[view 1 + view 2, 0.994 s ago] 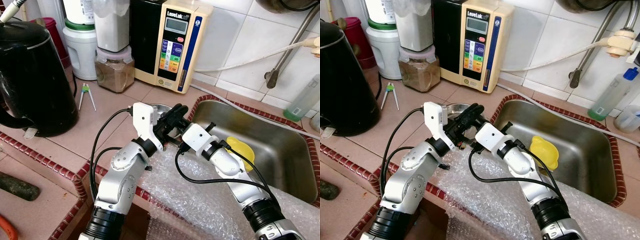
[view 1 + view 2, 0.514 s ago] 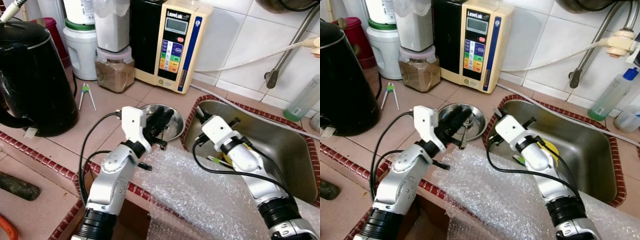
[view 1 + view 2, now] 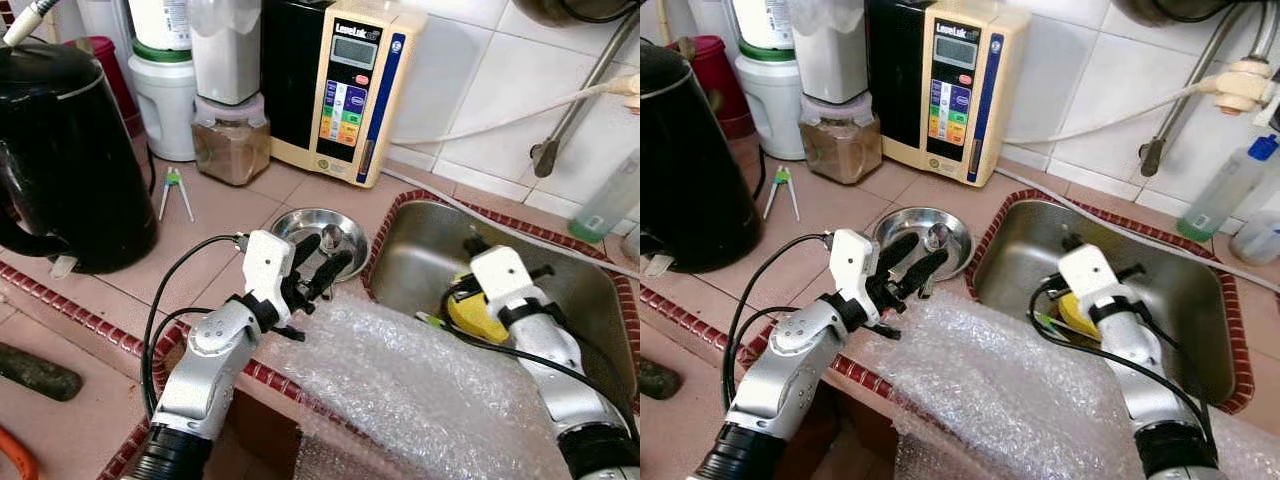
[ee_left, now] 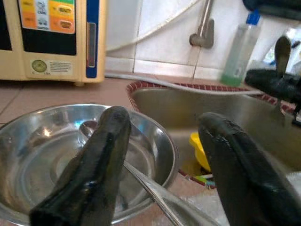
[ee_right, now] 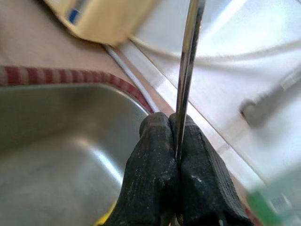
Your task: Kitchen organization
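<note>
Slippage threatened: right gripper [image 5: 175, 157] fingers pinched a thin utensil [image 5: 188, 70] over the sink [image 3: 420, 250]; left gripper [image 4: 164, 155] gaped empty.

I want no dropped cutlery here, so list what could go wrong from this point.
1. The right tool pinches a thin metal utensil handle partway along, above the sink; it may slip or swing.
2. The left tool stands open around the spoon leaning on the steel bowl; closing may tip the bowl.

Black kettle [image 3: 65, 160], silver bowl [image 3: 300, 229]
</note>
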Controlling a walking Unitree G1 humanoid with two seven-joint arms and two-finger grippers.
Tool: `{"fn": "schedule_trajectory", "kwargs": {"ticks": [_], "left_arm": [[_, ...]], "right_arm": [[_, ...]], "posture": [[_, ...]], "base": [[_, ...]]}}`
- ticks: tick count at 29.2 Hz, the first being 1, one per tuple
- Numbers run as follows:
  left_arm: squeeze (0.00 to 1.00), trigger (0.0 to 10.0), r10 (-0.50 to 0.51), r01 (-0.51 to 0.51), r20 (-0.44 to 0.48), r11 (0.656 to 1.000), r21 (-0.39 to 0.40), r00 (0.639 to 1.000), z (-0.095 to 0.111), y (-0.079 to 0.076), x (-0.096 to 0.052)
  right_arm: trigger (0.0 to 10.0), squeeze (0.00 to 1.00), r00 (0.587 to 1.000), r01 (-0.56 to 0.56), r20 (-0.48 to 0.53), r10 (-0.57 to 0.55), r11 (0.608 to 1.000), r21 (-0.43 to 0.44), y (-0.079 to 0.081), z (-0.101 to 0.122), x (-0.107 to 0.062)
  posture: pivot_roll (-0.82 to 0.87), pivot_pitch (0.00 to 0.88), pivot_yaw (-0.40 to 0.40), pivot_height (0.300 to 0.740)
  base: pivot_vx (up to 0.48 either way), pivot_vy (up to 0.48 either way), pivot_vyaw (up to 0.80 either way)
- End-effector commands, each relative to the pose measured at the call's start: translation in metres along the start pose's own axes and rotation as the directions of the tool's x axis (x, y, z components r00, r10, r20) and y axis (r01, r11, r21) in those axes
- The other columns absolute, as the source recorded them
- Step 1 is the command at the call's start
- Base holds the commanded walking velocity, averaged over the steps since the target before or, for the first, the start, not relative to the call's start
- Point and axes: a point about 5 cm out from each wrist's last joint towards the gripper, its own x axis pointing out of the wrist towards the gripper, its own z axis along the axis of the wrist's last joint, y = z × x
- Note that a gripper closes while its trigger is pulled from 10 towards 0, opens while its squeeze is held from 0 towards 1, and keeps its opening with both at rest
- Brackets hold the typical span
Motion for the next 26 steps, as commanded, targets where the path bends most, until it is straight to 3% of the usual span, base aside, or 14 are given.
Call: {"fn": "schedule_trajectory", "kwargs": {"ticks": [1, 5, 13, 14, 15, 16, 17, 18, 26], "left_arm": [[1.00, 10.0, -0.041, 0.041, -0.006, 0.999, 0.014, 0.999, 0.000, -0.006, 0.003], [1.00, 10.0, -0.070, 0.070, -0.018, 0.997, 0.019, 0.997, -0.002, -0.009, 0.003], [1.00, 10.0, -0.095, 0.096, -0.035, 0.995, 0.018, 0.995, -0.004, -0.013, 0.005], [1.00, 10.0, -0.097, 0.098, -0.039, 0.995, 0.021, 0.994, -0.005, -0.013, 0.005], [1.00, 10.0, -0.100, 0.101, -0.041, 0.995, 0.023, 0.994, -0.005, -0.013, 0.005], [1.00, 10.0, -0.102, 0.104, -0.046, 0.994, 0.030, 0.994, -0.006, -0.013, 0.005], [1.00, 10.0, -0.103, 0.105, -0.047, 0.994, 0.031, 0.994, -0.006, -0.013, 0.005], [1.00, 10.0, -0.104, 0.106, -0.053, 0.994, 0.032, 0.993, -0.007, -0.014, 0.005], [1.00, 10.0, -0.115, 0.119, -0.064, 0.991, 0.057, 0.991, -0.009, -0.015, 0.004]], "right_arm": [[0.0, 0.00, 0.998, 0.055, -0.041, -0.054, 0.998, 0.017, -0.011, -0.008, -0.004], [0.0, 0.00, 0.989, 0.096, -0.126, -0.083, 0.991, 0.096, -0.010, -0.022, -0.011], [0.0, 0.00, 0.974, 0.132, -0.201, -0.103, 0.982, 0.137, -0.008, -0.034, -0.015], [7.6, 0.00, 0.973, 0.132, -0.208, -0.102, 0.982, 0.134, -0.008, -0.035, -0.015], [7.6, 0.00, 0.972, 0.132, -0.214, -0.101, 0.982, 0.133, -0.008, -0.035, -0.015], [10.0, 0.00, 0.971, 0.135, -0.218, -0.102, 0.981, 0.141, -0.009, -0.035, -0.015], [10.0, 0.00, 0.971, 0.136, -0.218, -0.103, 0.980, 0.144, -0.009, -0.035, -0.014], [10.0, 1.00, 0.969, 0.140, -0.222, -0.105, 0.979, 0.148, -0.009, -0.036, -0.014], [10.0, 1.00, 0.954, 0.186, -0.271, -0.131, 0.964, 0.188, -0.010, -0.041, -0.015]], "posture": [[0.17, 0.000, -0.068, 0.740], [0.17, 0.000, -0.066, 0.740], [0.16, 0.000, -0.070, 0.740], [0.16, 0.000, -0.070, 0.740], [0.16, 0.000, -0.071, 0.740], [0.16, 0.000, -0.072, 0.740], [0.16, 0.000, -0.072, 0.740], [0.16, 0.000, -0.072, 0.740], [0.17, 0.000, -0.071, 0.740]], "base": [[0.000, 0.000, 0.00], [0.000, 0.000, 0.00], [0.000, 0.000, 0.00], [0.000, 0.000, 0.00], [0.000, 0.000, 0.00], [0.000, 0.000, 0.00], [0.000, 0.000, 0.00], [0.000, 0.000, 0.00], [0.000, 0.000, 0.00]]}}
